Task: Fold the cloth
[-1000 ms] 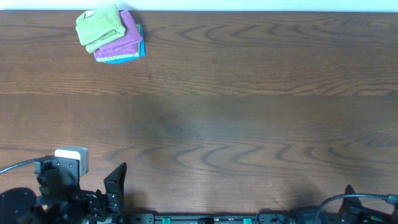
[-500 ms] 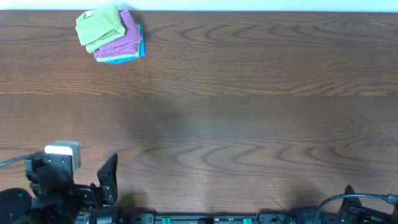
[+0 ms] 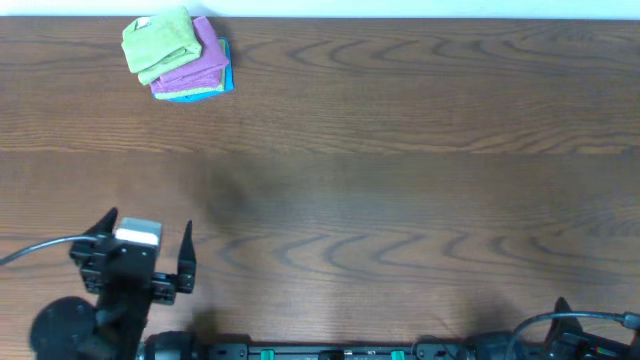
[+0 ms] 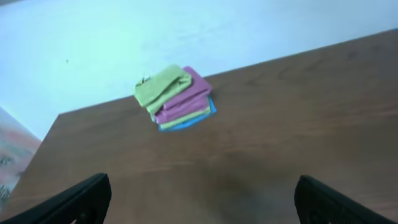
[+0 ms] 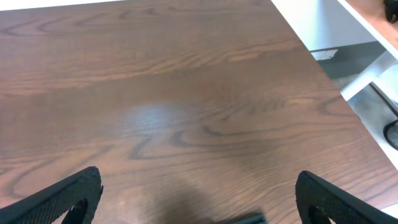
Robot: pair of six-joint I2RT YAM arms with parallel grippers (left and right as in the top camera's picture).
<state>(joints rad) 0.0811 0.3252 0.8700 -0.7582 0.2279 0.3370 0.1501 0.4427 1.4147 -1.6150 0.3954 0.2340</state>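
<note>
Overhead: my left gripper [image 3: 149,225] is at the near left edge of the wooden table [image 3: 400,150], fingers spread and holding nothing. It is well apart from the stack of folded cloths [image 3: 178,55] in the far left corner, green on top. Left wrist: the stack lies ahead near the far edge, both fingers wide apart. Right wrist: my right gripper [image 5: 199,196] is released too, over wood by the table's right edge.

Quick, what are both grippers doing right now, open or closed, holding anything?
Left gripper: open, holding nothing.
Right gripper: open, holding nothing.
</note>
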